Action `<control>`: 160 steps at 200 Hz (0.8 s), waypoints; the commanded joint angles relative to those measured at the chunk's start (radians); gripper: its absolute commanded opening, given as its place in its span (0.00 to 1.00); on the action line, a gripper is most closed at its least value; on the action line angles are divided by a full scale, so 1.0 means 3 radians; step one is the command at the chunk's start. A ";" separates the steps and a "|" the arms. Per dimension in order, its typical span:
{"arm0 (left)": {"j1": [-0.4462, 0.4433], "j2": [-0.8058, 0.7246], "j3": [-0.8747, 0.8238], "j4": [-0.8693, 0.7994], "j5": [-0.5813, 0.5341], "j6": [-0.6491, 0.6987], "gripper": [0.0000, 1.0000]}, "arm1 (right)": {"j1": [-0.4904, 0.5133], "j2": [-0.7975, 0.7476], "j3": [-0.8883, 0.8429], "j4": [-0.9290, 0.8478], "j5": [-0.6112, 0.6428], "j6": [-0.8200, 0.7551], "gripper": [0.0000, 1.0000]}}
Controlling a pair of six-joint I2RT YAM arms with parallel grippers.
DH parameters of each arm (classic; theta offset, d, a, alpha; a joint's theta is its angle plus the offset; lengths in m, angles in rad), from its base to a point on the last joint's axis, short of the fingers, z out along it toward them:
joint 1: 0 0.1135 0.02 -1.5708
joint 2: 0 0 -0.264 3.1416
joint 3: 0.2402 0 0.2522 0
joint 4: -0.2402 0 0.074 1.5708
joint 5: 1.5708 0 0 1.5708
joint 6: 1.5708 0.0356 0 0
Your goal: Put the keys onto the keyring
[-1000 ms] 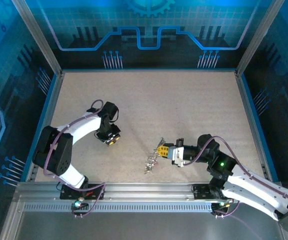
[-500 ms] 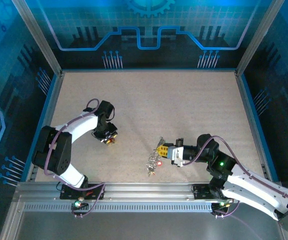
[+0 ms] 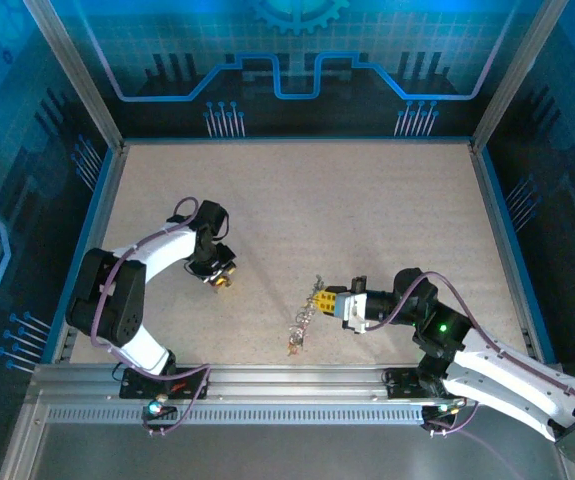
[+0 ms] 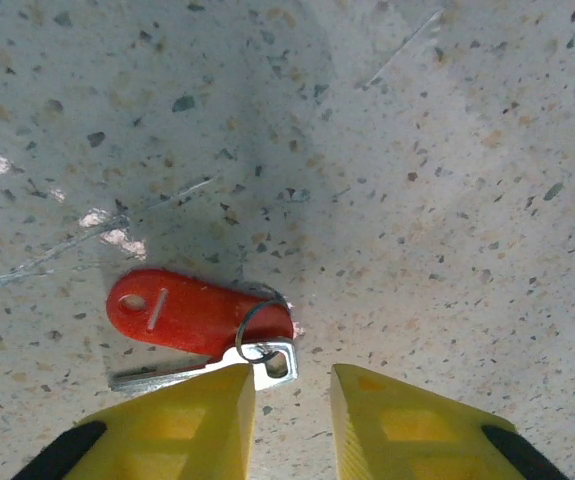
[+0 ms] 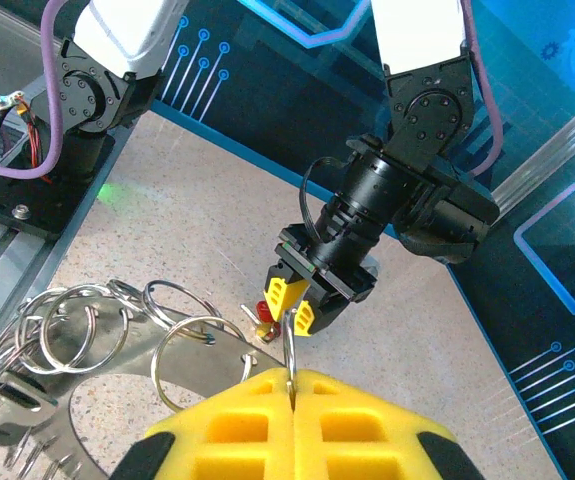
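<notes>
A key with a red plastic tag, a small wire loop and a metal blade lies flat on the speckled table. My left gripper stands over it with its jaws a little apart. The key's metal head lies at the tip of the left finger and the blade runs under that finger. From above, the left gripper is left of centre. My right gripper is shut on a thin upright wire ring. That ring joins the keyring, a flat grey jagged band carrying several split rings. The bundle hangs from the right gripper.
The table is a walled speckled board with blue edging. An aluminium rail runs along its near edge by the arm bases. Open floor lies between the two grippers and across the far half.
The left gripper has shifted slightly over the red key and its jaws have narrowed a little. The ring bundle under the right gripper has swung and now looks thinner from above.
</notes>
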 commanded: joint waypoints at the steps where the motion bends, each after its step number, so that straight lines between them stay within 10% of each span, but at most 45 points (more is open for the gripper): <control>1: 0.0062 0.0048 -0.0057 -0.0021 0.0047 0.0073 0.26 | -0.0043 -0.0050 0.0100 0.0154 0.0030 0.0024 0.00; 160: 0.0121 0.0046 -0.0186 0.0133 0.0100 0.0044 0.16 | -0.0043 0.0014 0.0149 0.0093 0.0007 0.0036 0.00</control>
